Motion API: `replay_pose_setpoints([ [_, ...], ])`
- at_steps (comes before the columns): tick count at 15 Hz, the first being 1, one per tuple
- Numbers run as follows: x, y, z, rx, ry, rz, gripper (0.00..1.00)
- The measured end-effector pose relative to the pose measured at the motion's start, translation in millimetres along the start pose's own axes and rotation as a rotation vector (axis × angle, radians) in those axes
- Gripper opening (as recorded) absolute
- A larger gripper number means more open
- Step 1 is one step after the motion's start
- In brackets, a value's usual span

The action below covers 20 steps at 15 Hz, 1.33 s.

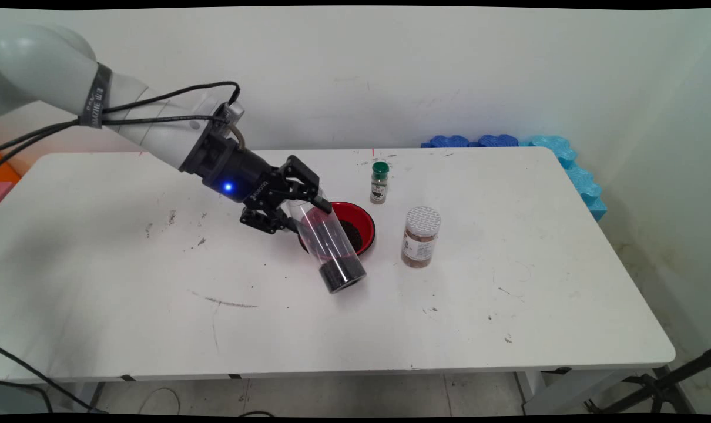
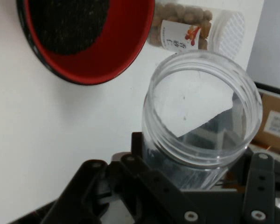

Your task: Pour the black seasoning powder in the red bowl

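You are looking along the gripper, whose black linkage rises from the bottom edge and closes around a clear plastic jar. The jar fills the centre and right of the view, its wide threaded mouth facing you with no lid on it. Above and to the left of the jar sits a red bowl with a black rim, cut off by the top edge, with dark granular material inside. Just right of the bowl, above the jar, lies a second jar with a white ribbed lid, filled with small brown round pieces. Both rest on the white table.
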Motion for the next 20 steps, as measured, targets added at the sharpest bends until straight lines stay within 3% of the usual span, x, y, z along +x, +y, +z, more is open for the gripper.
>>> replay_pose_setpoints([
  [20,18.7,-21.2,3.0,-0.097,-0.032,-0.444,0.0],
])
